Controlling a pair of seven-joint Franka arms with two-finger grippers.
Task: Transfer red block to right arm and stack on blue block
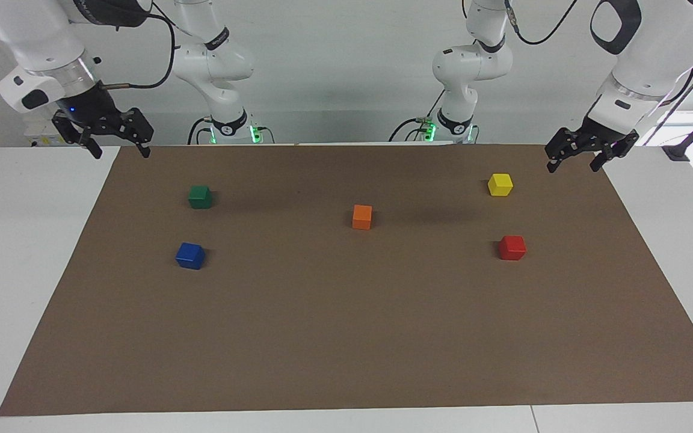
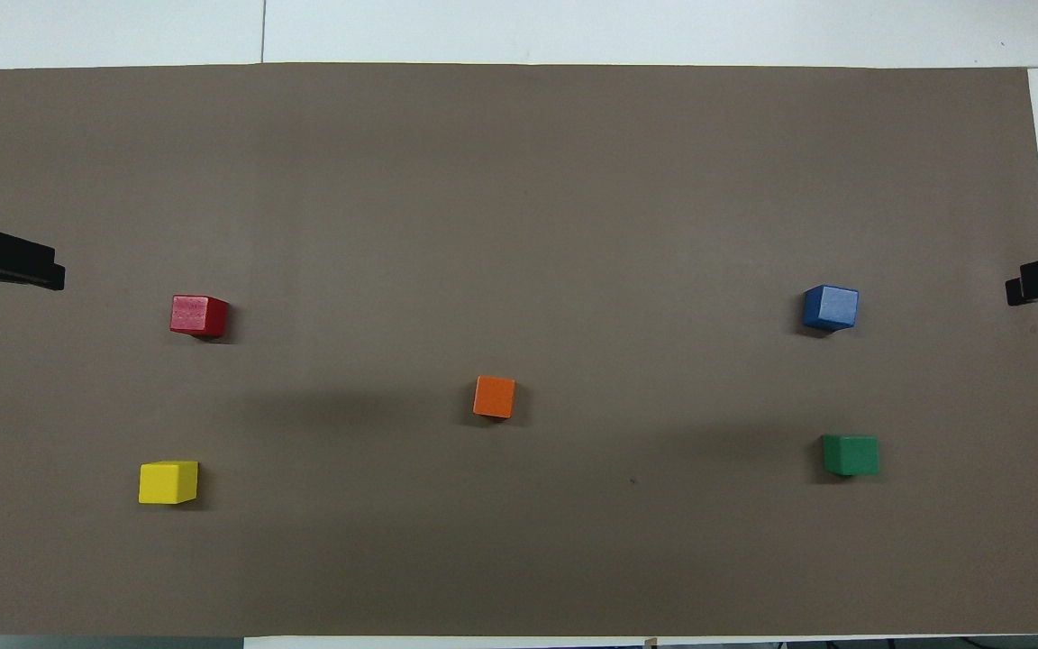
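Observation:
The red block [image 1: 512, 247] [image 2: 198, 315] sits on the brown mat toward the left arm's end, farther from the robots than the yellow block. The blue block [image 1: 190, 255] [image 2: 831, 306] sits toward the right arm's end, farther from the robots than the green block. My left gripper [image 1: 573, 167] is open and empty, raised over the mat's edge at its own end. My right gripper [image 1: 119, 151] is open and empty, raised over the mat's edge at its own end. Both arms wait apart from the blocks.
A yellow block [image 1: 500, 184] [image 2: 168, 481], an orange block [image 1: 362, 216] [image 2: 494, 397] at the mat's middle and a green block [image 1: 200, 196] [image 2: 851, 454] also sit on the brown mat [image 1: 346, 337]. White table shows around the mat.

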